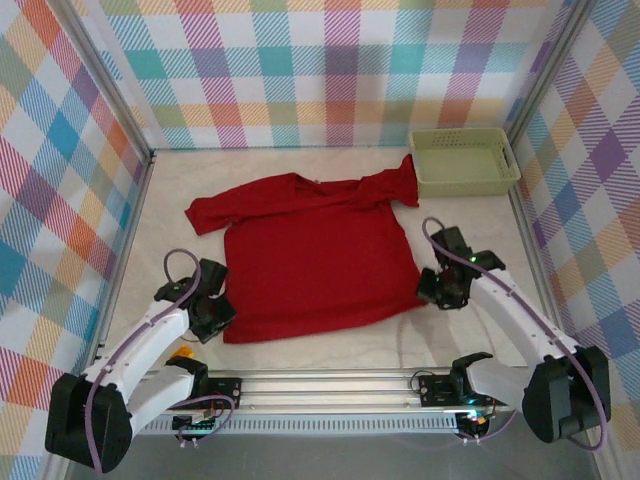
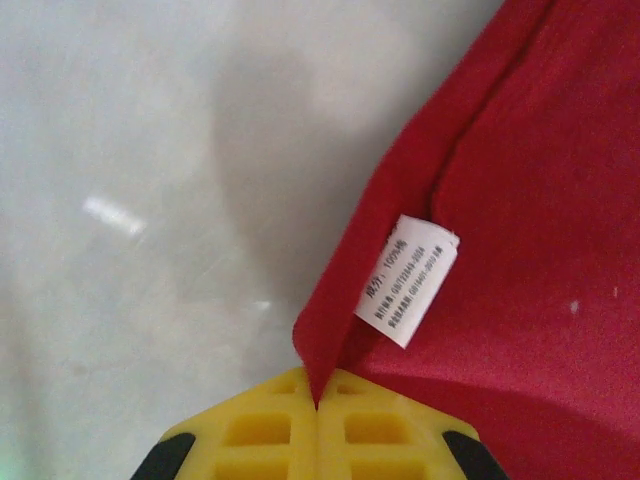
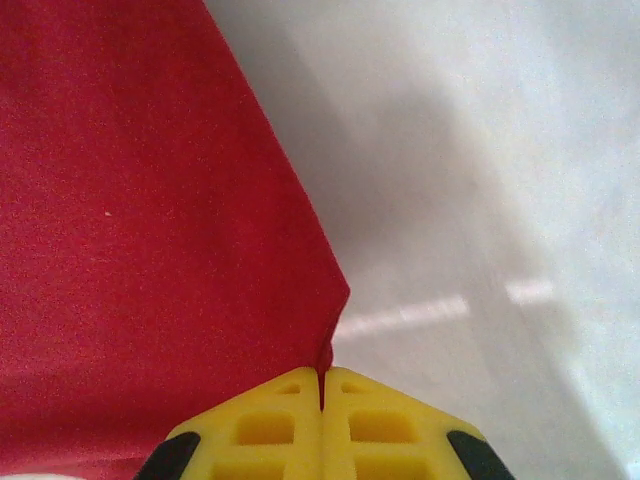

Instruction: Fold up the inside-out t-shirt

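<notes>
four fingers (image 2: 260, 430), one t-shirt (image 1: 320, 265), one basket (image 1: 468, 186)

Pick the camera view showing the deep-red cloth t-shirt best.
Top external: the whole deep-red cloth t-shirt lies spread there, sleeves and hem visible. Left wrist gives one hem corner with a white printed label, pinched in the left pincer; right wrist gives the other corner in the right pincer.

left end effector (image 2: 318, 405): clamped tight | right end effector (image 3: 322, 385): clamped tight

White tag (image 2: 407, 280) on t-shirt (image 2: 530, 200) seam: small print, too blurred to read.
</notes>
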Available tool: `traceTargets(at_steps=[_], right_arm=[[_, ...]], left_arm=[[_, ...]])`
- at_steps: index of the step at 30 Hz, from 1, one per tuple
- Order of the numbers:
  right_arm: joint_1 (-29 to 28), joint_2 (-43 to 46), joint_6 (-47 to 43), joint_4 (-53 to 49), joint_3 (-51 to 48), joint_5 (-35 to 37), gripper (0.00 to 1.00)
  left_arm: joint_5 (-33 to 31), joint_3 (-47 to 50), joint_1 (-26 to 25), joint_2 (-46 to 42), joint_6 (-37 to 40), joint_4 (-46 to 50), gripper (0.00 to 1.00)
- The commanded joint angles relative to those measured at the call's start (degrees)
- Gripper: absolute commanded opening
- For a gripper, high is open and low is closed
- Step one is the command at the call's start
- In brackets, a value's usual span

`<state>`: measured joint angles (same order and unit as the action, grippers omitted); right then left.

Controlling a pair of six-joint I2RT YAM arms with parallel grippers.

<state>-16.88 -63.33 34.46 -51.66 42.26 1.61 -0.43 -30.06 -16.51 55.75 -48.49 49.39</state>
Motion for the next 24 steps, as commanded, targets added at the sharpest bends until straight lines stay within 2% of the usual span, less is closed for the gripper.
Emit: traceTargets(at_steps=[1,5,6,9,11,12,13,15,17,19,24], right_arm=[[-0.2,2.3,4.2,-2.8,0.8,-0.5,0.0],[-0.7,0.1,4.4,-1.6,2.1,-0.4,0.0],[-0.9,-0.2,4.4,-1.5,2.3,-0.2,0.01],[-1.4,0.1,4.0,-1.3,2.4,2.1,0.16],[-1.3,0.2,3.5,-2.4,3.3,4.2,0.35],[-1.3,0.4,3.3,-3.3,4.1,5.3,0.45],[-1.5,0.9,3.2,-4.1,4.9,6.4,0.5],[-1.8,2.4,2.9,-5.1,6.2,8.4,0.55],[-3.0,4.0,2.4,-5.9,7.4,9.4,0.58],[-5.8,4.5,2.5,-6.6,8.5,9.5,0.59],[-13.1,4.5,7.6,-6.1,7.2,9.8,0.61]], left_arm=[[-0.2,-1.3,-0.4,-0.5,-3.2,0.6,0.0],[-1.2,-2.4,-0.4,0.5,-3.2,0.1,0.0],[-1.0,-2.3,-0.5,0.5,-3.1,-0.2,0.04],[-1.5,-2.5,-0.5,0.5,-2.0,0.1,0.22],[-2.4,-4.0,-0.5,0.0,-0.9,1.4,0.33],[-2.5,-4.9,-0.4,-0.6,-0.5,2.1,0.44],[-2.8,-6.3,-0.5,-1.4,-0.1,2.9,0.54],[-5.1,-9.6,-1.7,-2.8,0.8,5.2,0.64],[-8.2,-13.5,-5.6,-3.6,2.6,5.3,0.69],[-9.5,-17.8,-11.8,-1.0,5.2,4.0,0.7],[-14.7,-24.5,-30.3,13.0,10.5,-0.6,0.74]])
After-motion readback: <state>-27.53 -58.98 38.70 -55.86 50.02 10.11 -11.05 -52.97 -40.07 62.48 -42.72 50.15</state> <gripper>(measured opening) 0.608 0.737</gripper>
